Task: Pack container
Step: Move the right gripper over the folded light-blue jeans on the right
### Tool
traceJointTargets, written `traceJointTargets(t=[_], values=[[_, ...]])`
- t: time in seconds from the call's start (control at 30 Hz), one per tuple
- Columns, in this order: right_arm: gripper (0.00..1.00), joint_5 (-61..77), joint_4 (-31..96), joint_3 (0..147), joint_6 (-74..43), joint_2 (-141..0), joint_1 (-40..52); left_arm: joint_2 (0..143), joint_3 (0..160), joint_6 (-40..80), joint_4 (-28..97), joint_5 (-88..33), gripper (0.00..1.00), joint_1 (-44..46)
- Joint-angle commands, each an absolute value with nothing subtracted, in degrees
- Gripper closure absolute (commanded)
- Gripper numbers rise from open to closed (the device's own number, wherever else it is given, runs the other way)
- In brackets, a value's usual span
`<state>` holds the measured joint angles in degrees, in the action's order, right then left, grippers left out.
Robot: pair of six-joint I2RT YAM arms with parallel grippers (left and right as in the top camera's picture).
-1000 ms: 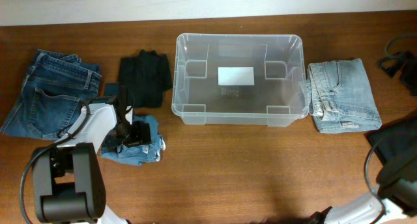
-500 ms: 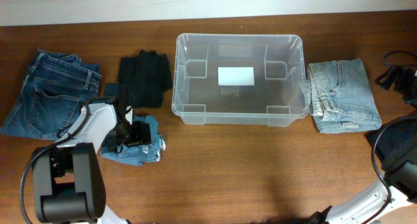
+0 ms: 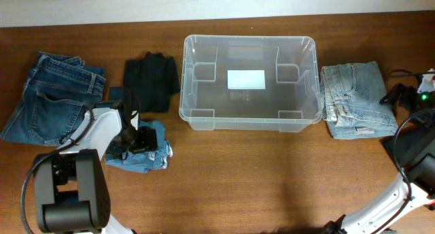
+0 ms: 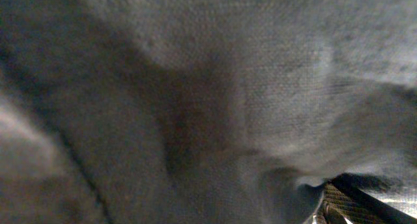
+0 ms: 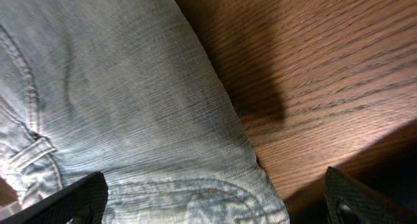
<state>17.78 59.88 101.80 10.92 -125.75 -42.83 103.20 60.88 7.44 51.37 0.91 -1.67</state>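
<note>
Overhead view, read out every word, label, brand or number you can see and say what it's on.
No readable text anywhere.
White label on the container base: looks blank; faint marks just below it are too small to read.
Light blue jeans: no legible tag or brand.

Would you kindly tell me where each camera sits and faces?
Overhead: above the table, looking straight down on the container, with left arm and right arm below.
Left wrist: pressed against blurred fabric; little of the robot shows.
Right wrist: low over the light-blue jeans, open right claw tips in the bottom corners.
Shared: overhead and right wrist both show those jeans.
</note>
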Motion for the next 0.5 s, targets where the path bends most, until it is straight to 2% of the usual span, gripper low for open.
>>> traceJointTargets(t=[0.0,0.43,0.47], values=[[0.02,17.28,60.29,101.36,11.79,-126.93,-43.13,104.57,60.99,6.72,51.40,1.28,0.00,-1.50],[0.00,17.10,55.70,92.51,11.79,-127.13,-42.39,104.57,60.99,6.72,51.40,1.28,0.01,-1.50],[0.02,17.15,55.90,92.51,11.77,-127.13,-42.37,104.57,60.99,6.72,51.40,1.28,0.00,-1.50]])
